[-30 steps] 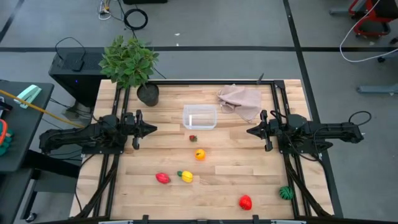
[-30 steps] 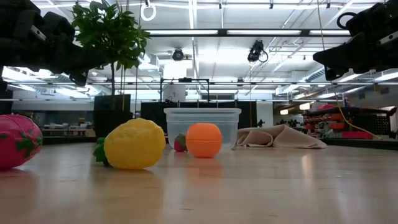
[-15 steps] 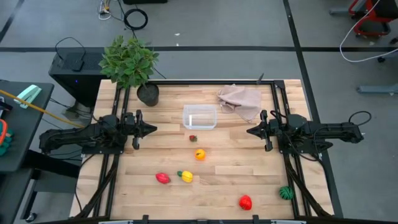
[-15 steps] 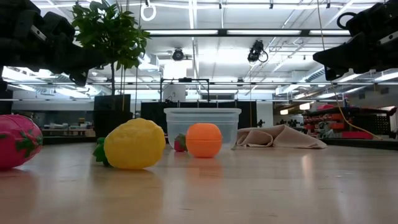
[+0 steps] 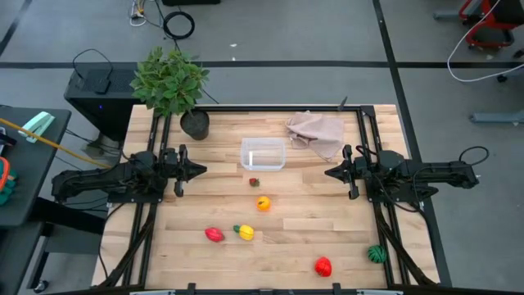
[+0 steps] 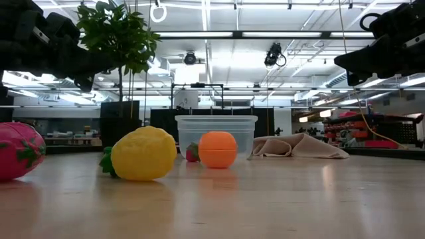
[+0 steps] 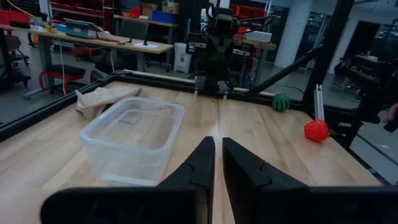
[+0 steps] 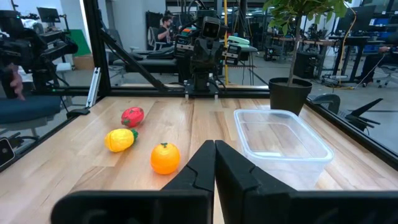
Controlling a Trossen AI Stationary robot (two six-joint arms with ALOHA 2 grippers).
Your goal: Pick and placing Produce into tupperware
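Produce, high view: six pieces lie loose on the table (image 5: 327,229), at 6 o'clock from the empty tupperware (image 5: 263,154); none is packed.
Left gripper (image 5: 201,170): clenched on nothing, at 9 o'clock of the box.
Right gripper (image 5: 327,173): clenched, empty, at 3 o'clock.
Low view: yellow piece (image 6: 143,154) and orange piece (image 6: 218,149) rest before the box.
Wrist views: box holds nothing.
Progress: not begun; all six remain.

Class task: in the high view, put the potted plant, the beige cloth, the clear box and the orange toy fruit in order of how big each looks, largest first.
1. potted plant
2. beige cloth
3. clear box, which looks only a little smaller than the cloth
4. orange toy fruit, by far the smallest
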